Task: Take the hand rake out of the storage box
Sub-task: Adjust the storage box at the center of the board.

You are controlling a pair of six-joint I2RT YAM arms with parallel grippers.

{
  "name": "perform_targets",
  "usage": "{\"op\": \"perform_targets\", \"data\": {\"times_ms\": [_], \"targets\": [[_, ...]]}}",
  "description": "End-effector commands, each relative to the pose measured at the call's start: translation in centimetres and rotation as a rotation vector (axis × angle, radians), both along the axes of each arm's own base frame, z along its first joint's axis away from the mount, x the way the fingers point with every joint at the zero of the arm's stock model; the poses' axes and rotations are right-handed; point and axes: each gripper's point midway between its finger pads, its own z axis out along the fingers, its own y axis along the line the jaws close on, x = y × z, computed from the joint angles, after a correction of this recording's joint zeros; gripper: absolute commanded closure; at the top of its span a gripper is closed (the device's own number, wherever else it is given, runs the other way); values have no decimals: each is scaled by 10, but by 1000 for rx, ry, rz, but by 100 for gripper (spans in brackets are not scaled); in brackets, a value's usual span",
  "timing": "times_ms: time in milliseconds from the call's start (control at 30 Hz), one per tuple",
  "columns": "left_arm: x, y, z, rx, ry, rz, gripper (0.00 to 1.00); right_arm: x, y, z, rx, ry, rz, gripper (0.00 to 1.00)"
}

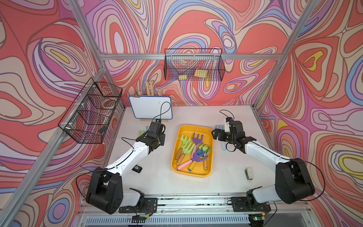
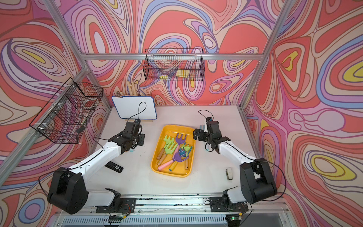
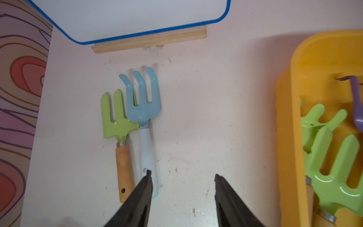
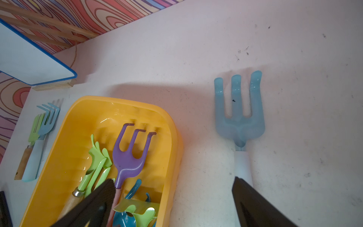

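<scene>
Storage box (image 1: 193, 128) – yellow-orange, mid-bench (image 1: 196, 186), between the two arms, long axis running near to far. It holds a heap of hand rakes (image 1: 189, 151) crossing one another. The far purple rake (image 1: 197, 138) points its tines at the far wall. Two green rakes (image 1: 188, 148) with wooden handles lie along the left side. The pink-handled purple rake (image 1: 193, 158) lies across the near part. Blue and green heads are tangled on the right side; their count cannot be told.

Left gripper (image 3: 182, 176): released, jaws apart, nothing between them, over bare bench left of the box. In the left wrist view one finger overlaps the end of a white handle; contact cannot be told. That handle belongs to a blue rake (image 3: 143, 110) lying flat, its head partly over a green wooden-handled rake (image 3: 117, 121). Both point their tines toward the whiteboard (image 3: 127, 15) at far left.

Right gripper (image 4: 172, 180): spread wide, empty, at the box's far right edge – one finger above the contents, the other above the white handle of a pale blue rake (image 4: 238, 121) lying just right of the box.

Also on the bench: a flat black item (image 1: 137, 168) near the left arm and a small grey-white object (image 1: 249, 173) at near right.
</scene>
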Motion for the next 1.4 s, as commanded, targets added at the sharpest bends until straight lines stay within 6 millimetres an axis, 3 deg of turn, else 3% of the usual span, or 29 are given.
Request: {"op": "perform_targets", "data": {"times_ms": [0,167,267,367,533,900,1367], "targets": [[-2,-24,4,-120,-6,-39,48,0,0,9,8,-27,7,2],[-9,-80,19,-438,-16,-164,52,1,1,5,10,-7,10,2],[-18,-94,23,-417,-25,-191,52,2,6,3,26,6,29,2],[-28,-107,16,-424,-35,-226,52,1,6,2,30,9,29,2],[-29,-103,2,-391,-83,-232,52,2,9,-8,30,34,43,2],[-31,-112,4,-441,-77,-259,52,5,35,-33,125,106,128,2],[-36,-115,8,-460,-81,-273,52,6,72,-34,213,103,261,2]]}}
